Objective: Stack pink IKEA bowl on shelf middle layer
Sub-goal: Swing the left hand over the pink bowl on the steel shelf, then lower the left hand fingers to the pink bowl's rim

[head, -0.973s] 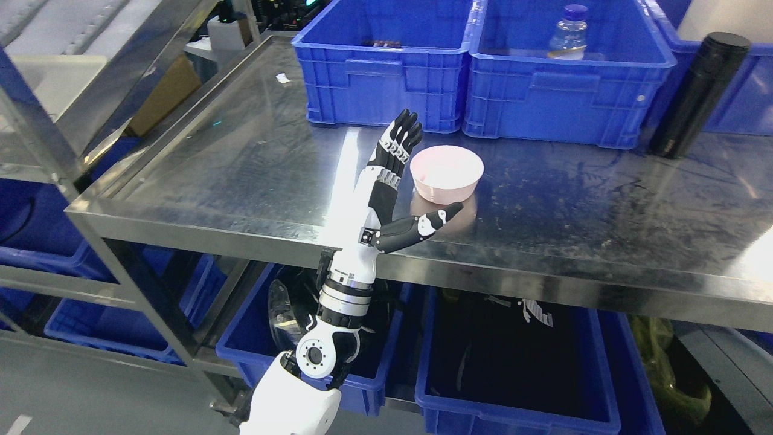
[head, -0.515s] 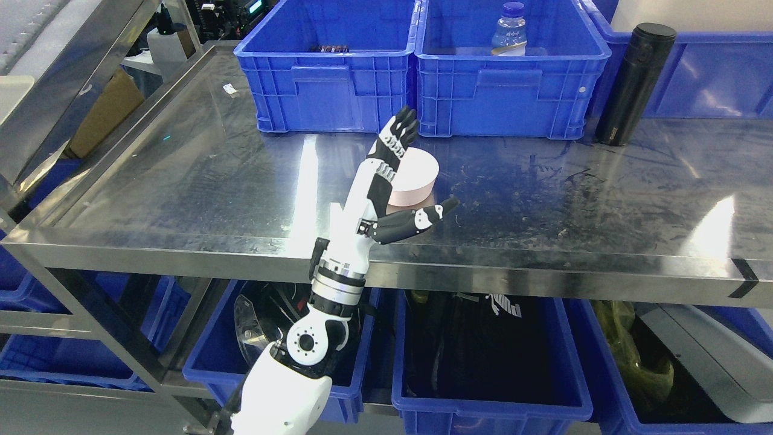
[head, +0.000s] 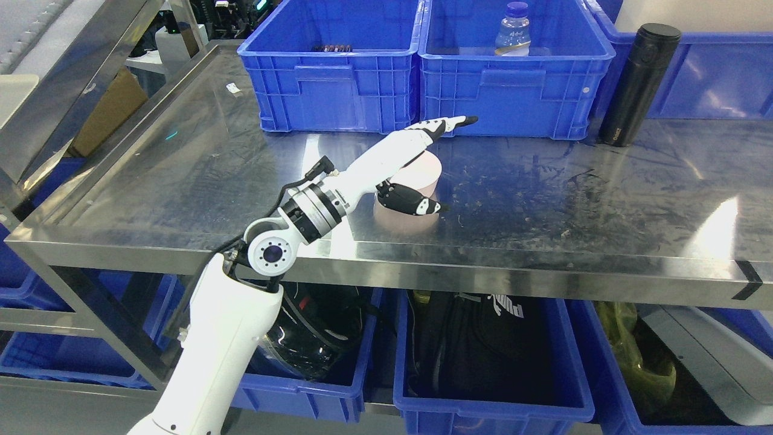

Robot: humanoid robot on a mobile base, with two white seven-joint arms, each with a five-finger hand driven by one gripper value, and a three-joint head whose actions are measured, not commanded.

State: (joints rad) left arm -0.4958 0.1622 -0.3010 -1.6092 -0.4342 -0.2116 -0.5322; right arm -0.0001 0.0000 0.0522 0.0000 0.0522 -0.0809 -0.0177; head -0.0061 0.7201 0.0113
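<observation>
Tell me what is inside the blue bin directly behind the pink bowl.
The blue bin behind the pink bowl holds a clear bottle with a blue cap. Its front wall hides the bin's floor, so anything lying low is unseen.

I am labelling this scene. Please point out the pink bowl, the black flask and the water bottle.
pink bowl (head: 423, 173): head view, on its visible side wall.
black flask (head: 640, 84): head view, mid-body.
water bottle (head: 513, 33): head view, upper body below the cap.

A stainless steel shelf (head: 211, 181) fills the view, its scuffed top throwing back bright light at 3 o'clock. Blue plastic crates (head: 329, 66) line the rear at 12 o'clock; more blue crates (head: 483, 399) sit beneath at 6 o'clock.
</observation>
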